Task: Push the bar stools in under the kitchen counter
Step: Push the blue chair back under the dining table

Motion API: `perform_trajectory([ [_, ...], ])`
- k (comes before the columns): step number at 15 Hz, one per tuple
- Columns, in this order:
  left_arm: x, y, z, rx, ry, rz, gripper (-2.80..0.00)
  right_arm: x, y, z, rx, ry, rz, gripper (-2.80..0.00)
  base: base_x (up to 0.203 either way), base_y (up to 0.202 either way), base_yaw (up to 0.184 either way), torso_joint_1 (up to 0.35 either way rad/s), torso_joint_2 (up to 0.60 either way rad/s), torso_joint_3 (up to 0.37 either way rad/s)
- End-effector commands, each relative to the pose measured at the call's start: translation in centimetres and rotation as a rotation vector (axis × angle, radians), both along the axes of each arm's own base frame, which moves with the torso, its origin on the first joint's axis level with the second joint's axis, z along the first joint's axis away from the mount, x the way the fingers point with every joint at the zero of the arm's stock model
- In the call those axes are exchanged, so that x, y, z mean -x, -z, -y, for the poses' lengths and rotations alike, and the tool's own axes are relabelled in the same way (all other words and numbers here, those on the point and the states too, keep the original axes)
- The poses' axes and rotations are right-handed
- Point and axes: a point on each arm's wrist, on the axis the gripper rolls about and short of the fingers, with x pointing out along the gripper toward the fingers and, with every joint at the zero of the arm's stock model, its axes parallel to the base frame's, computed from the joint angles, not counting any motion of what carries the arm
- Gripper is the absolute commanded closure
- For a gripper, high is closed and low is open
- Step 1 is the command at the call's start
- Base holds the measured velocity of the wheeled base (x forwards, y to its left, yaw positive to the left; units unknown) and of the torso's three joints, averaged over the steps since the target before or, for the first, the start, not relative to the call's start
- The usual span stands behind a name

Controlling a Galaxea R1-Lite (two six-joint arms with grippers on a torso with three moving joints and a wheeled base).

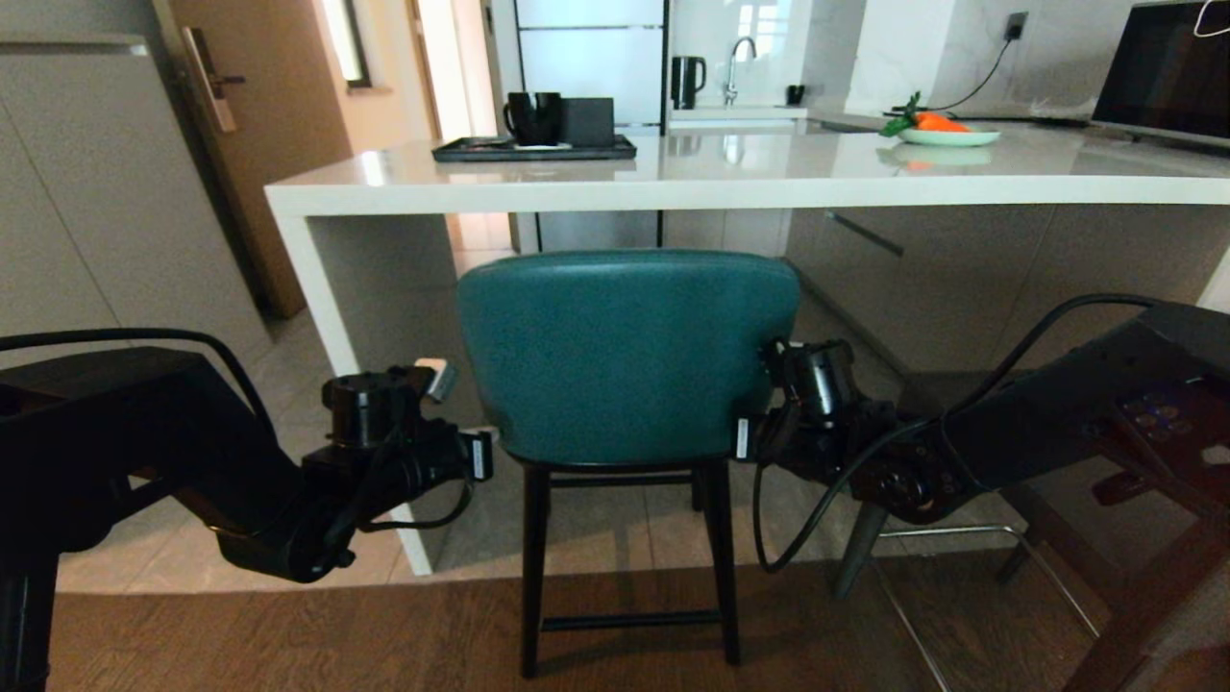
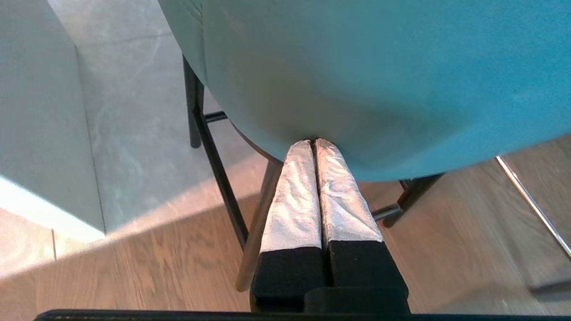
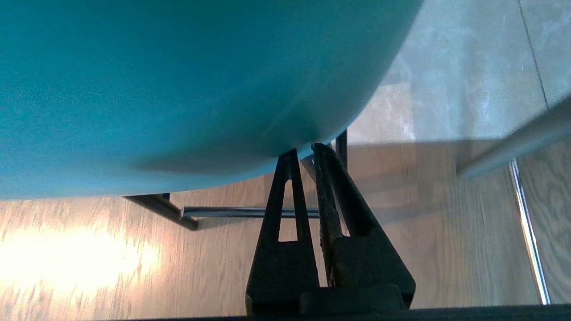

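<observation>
The teal bar stool (image 1: 625, 356) stands on thin black legs, its curved back facing me, in front of the white kitchen counter (image 1: 673, 183). My left gripper (image 1: 483, 455) is shut with nothing held. In the left wrist view its taped fingertips (image 2: 308, 149) press the lower left of the teal back (image 2: 379, 80). My right gripper (image 1: 745, 437), also shut and empty, touches the lower right of the back (image 3: 178, 80) with its tips (image 3: 303, 149). Of the second stool only the chrome footrest (image 1: 951, 531) and a grey leg show at the right.
The counter's white slab leg (image 1: 317, 288) stands just left of the teal stool. On the counter are a black tray with mugs (image 1: 533, 146), a plate with a carrot (image 1: 947, 136) and a black-fronted appliance. A wooden door (image 1: 259, 144) is at back left.
</observation>
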Motion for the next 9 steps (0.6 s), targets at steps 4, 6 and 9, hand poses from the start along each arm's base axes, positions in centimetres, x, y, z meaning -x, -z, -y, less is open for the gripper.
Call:
perform_trajectory([
  [4, -0.04, -0.03, -0.05, 0.002, -0.001, 0.004, 0.0, 0.0, 0.03, -0.07, -0.001, 0.001, 0.002, 0.0, 0.19, 0.0, 0.0, 0.001, 0.0, 0.001],
  [6, -0.02, -0.01, -0.06, 0.002, -0.001, 0.003, 0.0, -0.01, 0.09, -0.08, -0.001, -0.001, 0.0, 0.0, 0.131, 0.0, -0.002, 0.008, 0.0, 0.002],
  [9, -0.06, -0.12, -0.05, 0.003, -0.001, 0.007, 0.0, -0.05, -0.04, -0.09, -0.002, 0.001, 0.004, 0.0, 0.0, 0.0, 0.0, 0.0, 0.0, 0.0],
])
